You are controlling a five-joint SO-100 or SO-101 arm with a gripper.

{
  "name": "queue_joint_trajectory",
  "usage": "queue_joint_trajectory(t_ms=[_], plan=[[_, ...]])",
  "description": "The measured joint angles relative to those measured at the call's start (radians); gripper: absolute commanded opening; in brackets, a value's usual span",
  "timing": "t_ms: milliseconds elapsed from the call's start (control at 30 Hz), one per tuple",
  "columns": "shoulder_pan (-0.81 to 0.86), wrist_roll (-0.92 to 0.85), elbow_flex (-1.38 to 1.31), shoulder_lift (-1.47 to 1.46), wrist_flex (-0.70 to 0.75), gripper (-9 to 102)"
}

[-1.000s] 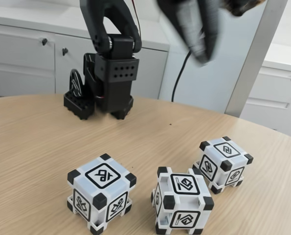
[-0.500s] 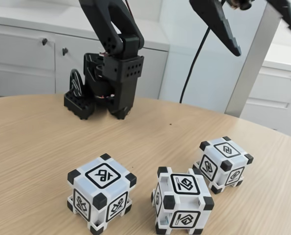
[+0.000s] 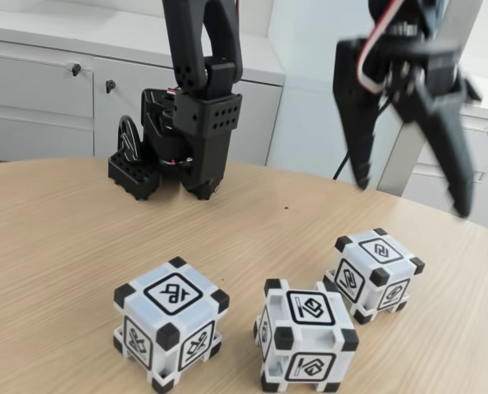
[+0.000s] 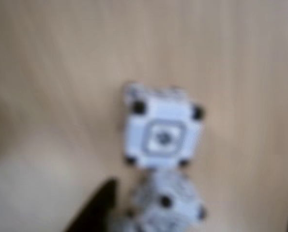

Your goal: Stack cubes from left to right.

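In the fixed view the gripper (image 3: 412,197) is now hanging above the right cube (image 3: 373,274), fingers spread wide and holding nothing — half a second ago only its tips were showing at the top edge, and a second ago it was a blur higher up. So the arm is dropping toward that cube, which I judge to be the opening of a pick; no stacking is done yet. All three cubes are sitting apart on the table (image 3: 55,263), unmoved across the pictures: the left cube (image 3: 170,322), the middle cube (image 3: 303,335) and the right one. The arm's base (image 3: 174,148) is standing at the back, with cabinets (image 3: 38,94) behind it. Nothing is blocking the descent, though the middle cube is lying just beside the right one — a wide finger could clip it.

In the wrist view, badly blurred, one cube (image 4: 161,133) is lying near centre with another (image 4: 165,205) just below it, and a dark finger (image 4: 98,208) is entering from the bottom edge.
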Motion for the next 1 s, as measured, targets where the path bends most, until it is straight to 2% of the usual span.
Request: queue_joint_trajectory(t_ms=[733,1000], plan=[[-0.002,0.038,-0.005,-0.265,-0.005,38],[-0.002,0.025,-0.005,-0.275,-0.098,36]])
